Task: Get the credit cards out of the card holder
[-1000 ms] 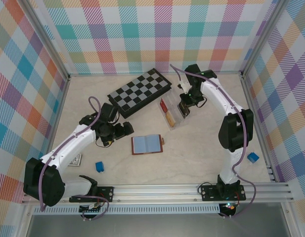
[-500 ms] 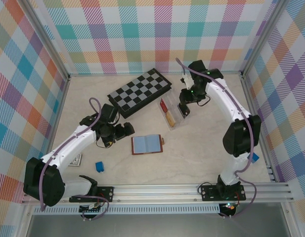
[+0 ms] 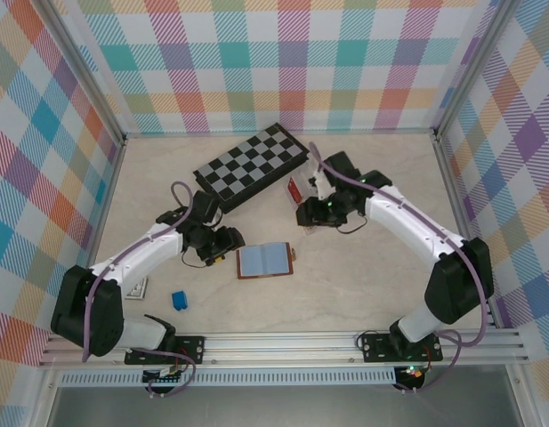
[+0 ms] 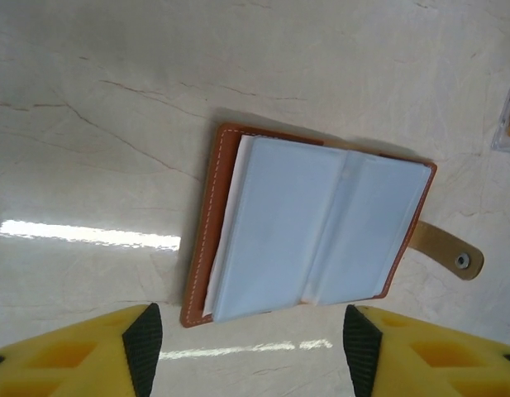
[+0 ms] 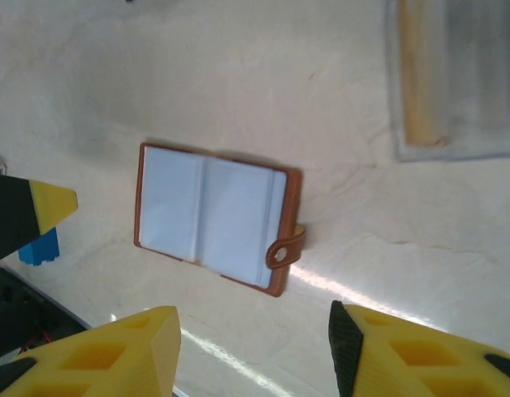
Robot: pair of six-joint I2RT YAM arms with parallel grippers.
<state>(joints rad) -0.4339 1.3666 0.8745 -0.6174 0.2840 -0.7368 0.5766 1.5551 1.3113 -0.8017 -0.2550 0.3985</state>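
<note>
While the card holder (image 3: 264, 261) lies open, left fingers (image 4: 143, 335) hover just beside.

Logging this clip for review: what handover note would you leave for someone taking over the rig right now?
Grippers: the left gripper is open and empty, close beside the card holder. The right gripper is open and empty, on the holder's far side by the clear plastic box.
Things: the card holder lies open, inside up, on the table between the two grippers, with its snap tab loose.
Done: holder is open.
Left: no card lies out on the table. Pull the cards from the pockets; whether these hold cards cannot be told.
</note>
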